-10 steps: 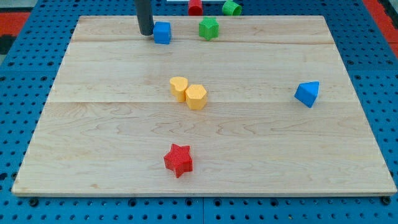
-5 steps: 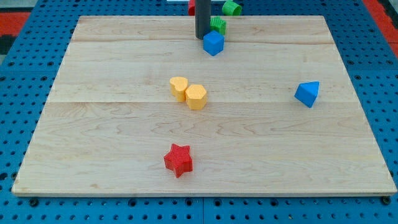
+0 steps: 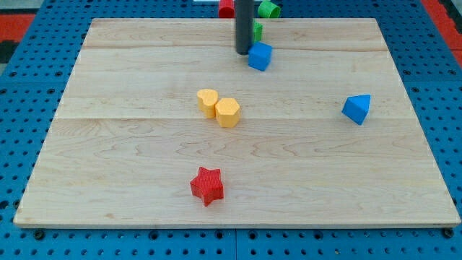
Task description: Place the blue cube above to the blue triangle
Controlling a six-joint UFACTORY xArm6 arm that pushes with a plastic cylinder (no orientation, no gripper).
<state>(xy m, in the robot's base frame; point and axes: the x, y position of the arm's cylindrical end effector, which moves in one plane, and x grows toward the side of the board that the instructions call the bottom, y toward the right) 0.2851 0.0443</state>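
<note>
I can read no writing, brand or label on any block or on the wooden board (image 3: 108, 166). My tip (image 3: 244, 53) rests on the board near its top edge, touching the left side of the blue cube (image 3: 260, 55); I have no jaws, only this rod, so there is nothing to open or close. The blue cube sits a little right of the board's middle line, in the top band of planks. The blue triangle (image 3: 356, 108) lies well apart from it, toward the view's right and lower, near the board's right edge, with bare wood between the two and above the triangle up to the top edge. Counting: two blue blocks, two yellow ones, two green, two red. The yellow pair, a rounded yellow block (image 3: 207, 102) and a yellow hexagon (image 3: 228, 113), touch each other near the centre. The red star (image 3: 207, 185) stands alone toward the bottom. A green block (image 3: 257, 30) peeks from behind my rod; a second green block (image 3: 269, 9) and a red block (image 3: 227, 9) lie off the board at the view's top.
</note>
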